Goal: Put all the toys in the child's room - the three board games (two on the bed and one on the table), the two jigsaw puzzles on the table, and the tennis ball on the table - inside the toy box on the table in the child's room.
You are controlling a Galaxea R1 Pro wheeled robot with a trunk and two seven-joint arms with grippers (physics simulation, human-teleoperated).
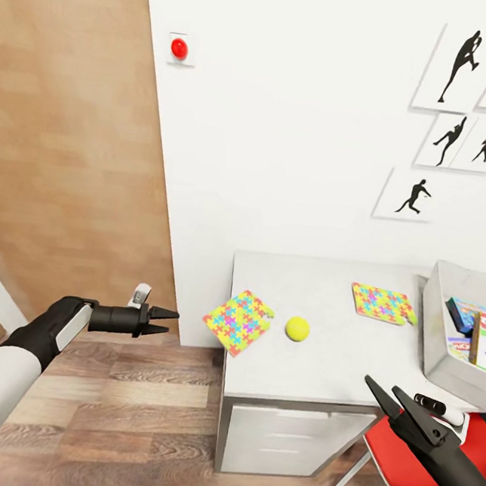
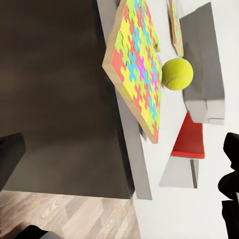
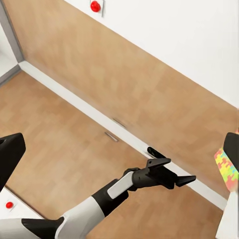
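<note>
The left gripper (image 1: pixel 163 322) hangs over the floor just off the table's (image 1: pixel 318 374) left end, fingers slightly parted and holding nothing. The right gripper (image 1: pixel 388 395) is low at the table's front edge, above a red chair (image 1: pixel 404 476), its fingers spread and empty too.

On the table lie two jigsaw puzzles: the near puzzle (image 1: pixel 239 321) juts over the left edge, the far puzzle (image 1: pixel 382 303) sits towards the back beside the toy box (image 1: pixel 435 339). The tennis ball (image 1: pixel 297 329) rests between them, close to the near puzzle.

The overhanging puzzle looks like the main risk: a nudge from the left gripper coming in from the side could tip it off onto the floor. The ball could roll at the slightest touch (nothing nearby would stop it except the box wall). A flat puzzle may also be hard to pinch from above.

The toy box is cut off at the picture's right edge, so how many board games (image 1: pixel 482 337) it holds is hard to tell; colourful boxes show inside.
</note>
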